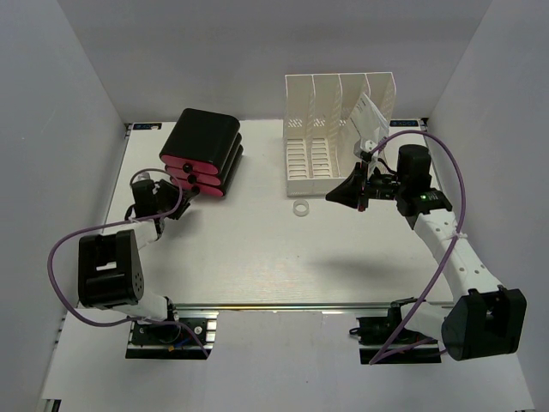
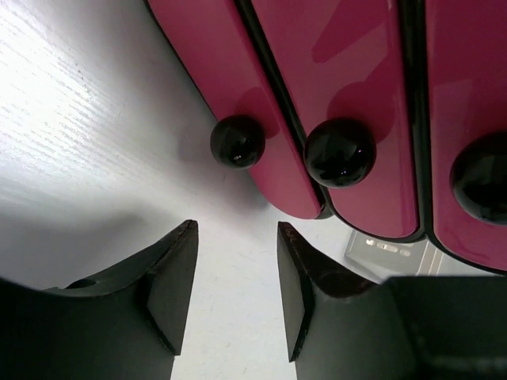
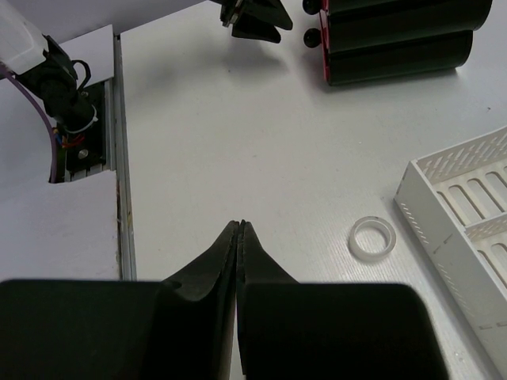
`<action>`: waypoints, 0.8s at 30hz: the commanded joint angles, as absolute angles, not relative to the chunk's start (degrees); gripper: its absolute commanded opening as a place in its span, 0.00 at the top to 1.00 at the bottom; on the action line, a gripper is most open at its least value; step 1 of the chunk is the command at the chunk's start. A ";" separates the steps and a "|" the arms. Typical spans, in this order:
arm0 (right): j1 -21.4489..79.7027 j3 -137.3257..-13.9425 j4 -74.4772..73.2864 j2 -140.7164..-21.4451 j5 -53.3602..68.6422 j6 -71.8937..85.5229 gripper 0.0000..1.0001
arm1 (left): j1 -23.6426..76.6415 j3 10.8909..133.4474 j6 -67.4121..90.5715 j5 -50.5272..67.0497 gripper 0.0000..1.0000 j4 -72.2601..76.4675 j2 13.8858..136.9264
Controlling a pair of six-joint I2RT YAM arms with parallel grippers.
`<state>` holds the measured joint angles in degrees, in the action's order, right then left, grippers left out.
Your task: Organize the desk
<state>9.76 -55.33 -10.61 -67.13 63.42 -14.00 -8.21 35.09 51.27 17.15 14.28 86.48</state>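
Filling most of the overhead view, the white worktop (image 1: pixel 257 257) carries everything. A white slotted file rack (image 1: pixel 330 137) stands at upper right of centre; a black drawer stack (image 1: pixel 202 154) with pink fronts sits at upper left. The left claw (image 2: pixel 238 229), jaws apart with nothing between them, faces its round black knobs (image 2: pixel 340 152). The right claw (image 3: pixel 240 226) is pressed closed on nothing, near a small clear ring (image 3: pixel 372 239).

A black three-drawer unit (image 1: pixel 202 153) with pink fronts and round black knobs (image 2: pixel 341 152) sits at the far left. A white slotted file rack (image 1: pixel 330 137) stands well apart to its right. A small clear ring (image 1: pixel 301 209) lies flat just before the rack.
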 commanded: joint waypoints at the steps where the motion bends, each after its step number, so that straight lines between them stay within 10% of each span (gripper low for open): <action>1: 9.49 -55.20 -11.69 -67.41 65.04 -15.29 1.00 | -9.31 34.01 49.14 19.34 0.45 20.30 85.52; 24: 9.58 -55.63 -13.09 -68.82 65.39 -16.96 1.00 | -10.55 33.93 21.45 27.86 0.59 28.47 89.38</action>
<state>9.76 -55.33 -12.88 -68.53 63.66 -15.75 -10.39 35.11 26.09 27.75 23.31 91.88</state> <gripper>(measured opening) 0.017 0.406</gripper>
